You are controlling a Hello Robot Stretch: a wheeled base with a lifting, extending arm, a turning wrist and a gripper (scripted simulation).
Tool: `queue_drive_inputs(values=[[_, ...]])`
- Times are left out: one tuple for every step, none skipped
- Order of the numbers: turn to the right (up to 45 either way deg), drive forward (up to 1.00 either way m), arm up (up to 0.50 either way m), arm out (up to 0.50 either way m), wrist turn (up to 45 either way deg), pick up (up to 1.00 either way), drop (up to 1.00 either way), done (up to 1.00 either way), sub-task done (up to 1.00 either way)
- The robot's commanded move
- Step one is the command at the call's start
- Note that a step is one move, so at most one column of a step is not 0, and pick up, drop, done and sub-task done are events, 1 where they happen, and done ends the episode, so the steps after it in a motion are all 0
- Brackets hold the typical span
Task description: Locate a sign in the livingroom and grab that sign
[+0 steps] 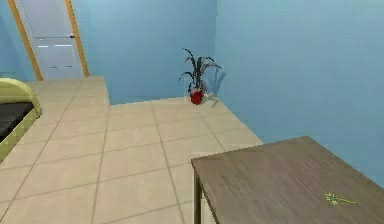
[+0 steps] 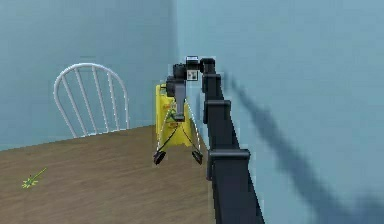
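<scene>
Sign count stands at 1: a yellow upright panel (image 2: 160,116) at the far edge of the wooden table (image 2: 100,175), seen in the arm side view just left of the dark arm (image 2: 226,140). The gripper (image 2: 176,152) hangs directly in front of it, its 2 thin fingers (image 2: 160,152) reaching down toward the tabletop. With the sign right behind them on the table, it cannot be told whether the gripper holds anything. 2 small white squares (image 2: 192,62) sit at the arm's far end. 1 white spindle-back chair (image 2: 92,98) stands behind the table, to the sign's left, against the blue wall. 1 small green sprig-like object (image 2: 32,181) lies on the tabletop, well apart from the sign.

The forward view shows the same table (image 1: 290,180) at lower right with the green object (image 1: 338,198) on it. Beyond lie tiled floor, 1 potted plant (image 1: 197,78) in a red pot in the corner, 1 white door (image 1: 50,38) and 1 yellow-green sofa (image 1: 12,108) at the left edge.
</scene>
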Motion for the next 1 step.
queue_drive_inputs(values=[[0.0, 0.00, 0.00, 0.00, 45.0, 0.00, 0.00, 0.00, 0.00]])
